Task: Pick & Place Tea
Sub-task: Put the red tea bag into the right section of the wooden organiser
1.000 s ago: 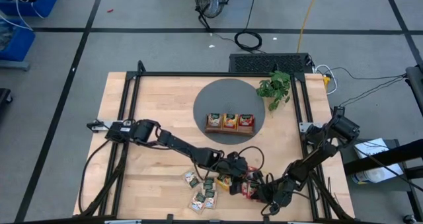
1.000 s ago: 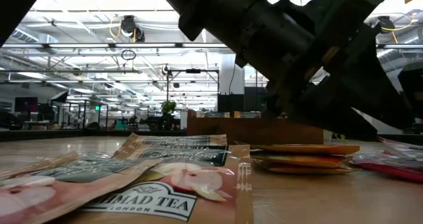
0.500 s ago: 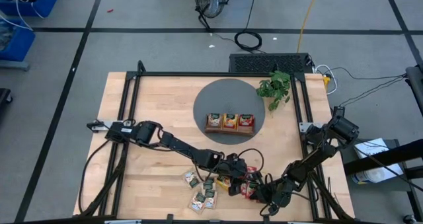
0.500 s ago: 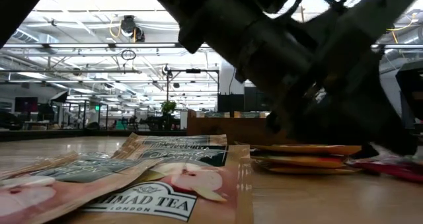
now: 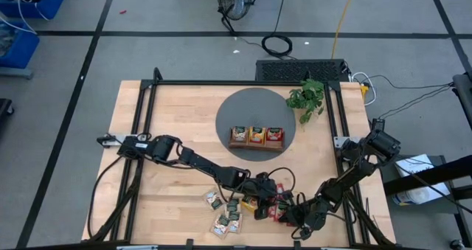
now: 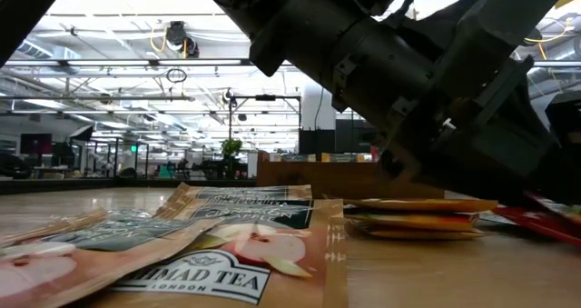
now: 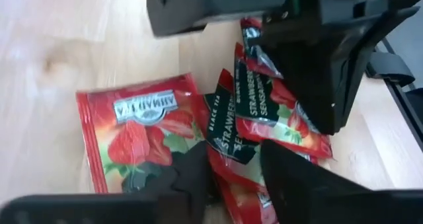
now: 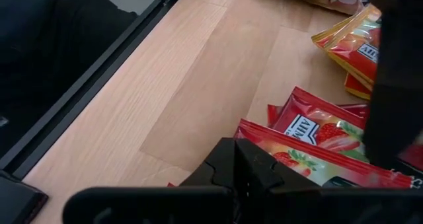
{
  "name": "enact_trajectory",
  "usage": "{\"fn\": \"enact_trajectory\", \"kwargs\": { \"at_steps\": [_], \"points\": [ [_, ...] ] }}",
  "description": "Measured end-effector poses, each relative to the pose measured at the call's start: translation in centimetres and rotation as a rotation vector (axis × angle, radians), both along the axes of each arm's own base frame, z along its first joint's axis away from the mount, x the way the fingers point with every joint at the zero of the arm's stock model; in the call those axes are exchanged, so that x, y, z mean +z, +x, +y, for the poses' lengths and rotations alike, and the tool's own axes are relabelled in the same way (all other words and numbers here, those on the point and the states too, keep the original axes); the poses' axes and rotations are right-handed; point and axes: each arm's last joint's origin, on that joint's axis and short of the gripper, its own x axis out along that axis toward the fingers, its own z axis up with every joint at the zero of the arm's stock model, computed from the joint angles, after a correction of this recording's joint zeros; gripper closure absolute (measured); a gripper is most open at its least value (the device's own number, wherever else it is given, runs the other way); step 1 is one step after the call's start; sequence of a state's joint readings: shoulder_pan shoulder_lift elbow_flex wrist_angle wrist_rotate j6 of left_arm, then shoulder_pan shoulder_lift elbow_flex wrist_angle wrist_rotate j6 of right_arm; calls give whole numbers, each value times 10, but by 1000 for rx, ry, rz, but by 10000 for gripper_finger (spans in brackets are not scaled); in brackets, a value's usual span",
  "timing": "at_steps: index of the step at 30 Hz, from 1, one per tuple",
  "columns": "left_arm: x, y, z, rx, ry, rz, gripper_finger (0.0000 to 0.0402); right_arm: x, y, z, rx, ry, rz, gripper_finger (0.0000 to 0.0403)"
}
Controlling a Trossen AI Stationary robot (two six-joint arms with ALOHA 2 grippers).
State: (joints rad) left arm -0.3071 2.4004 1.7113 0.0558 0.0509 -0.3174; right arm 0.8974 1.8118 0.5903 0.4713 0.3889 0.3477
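- The left gripper was low over the red tea sachets near the table's front edge, right of centre.
- In the left wrist view its 2 dark fingers stood a little apart astride the edge of 1 red strawberry sachet; whether they actually pinched it could not be told.
- Another red sachet lay flat on the wood just beside that one, label showing.
- The right gripper was clenched tight, its tips resting at the same red pile, touching or nearly touching a sachet.
- The 2 grippers were close together, the right one just behind the pile in the left wrist view.
- Orange sachets lay stacked just left of the red ones, and pale green-white sachets were scattered further left along the front edge.
- The wooden tray sat on a round grey mat at mid-table, well apart from the loose tea, with sachets in each of its 3 compartments.
- A green plant stood beside the mat.
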Motion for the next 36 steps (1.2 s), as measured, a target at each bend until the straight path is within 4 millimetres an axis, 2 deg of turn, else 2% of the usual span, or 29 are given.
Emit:
{"fn": "enact_trajectory", "kwargs": {
  "at_steps": [4, 5, 12, 19, 26, 32, 36],
  "points": [
    [0, 1, 1, -13, 20, -10, 377, 0, 0, 0, -2, -2, -4, 403],
    [0, 1, 2, -12, 20, -11, 388, 0, 0, 0, 1, -4, -8, 403],
    [5, 1, 4, -14, 68, -34, 397, 8, 2, 1, 6, -27, -74, 403],
    [44, -5, 4, 0, 125, -87, 397, 31, -2, 0, 8, -19, -134, 403],
    [82, -21, -4, 56, 268, -117, 398, 50, -9, 2, -10, 8, -185, 395],
    [94, -33, -18, 89, 375, -129, 399, 50, -12, 3, -23, 19, -171, 396],
    [96, -36, -25, 102, 425, -144, 398, 49, -11, 0, -94, -19, -195, 392]
  ]
}}
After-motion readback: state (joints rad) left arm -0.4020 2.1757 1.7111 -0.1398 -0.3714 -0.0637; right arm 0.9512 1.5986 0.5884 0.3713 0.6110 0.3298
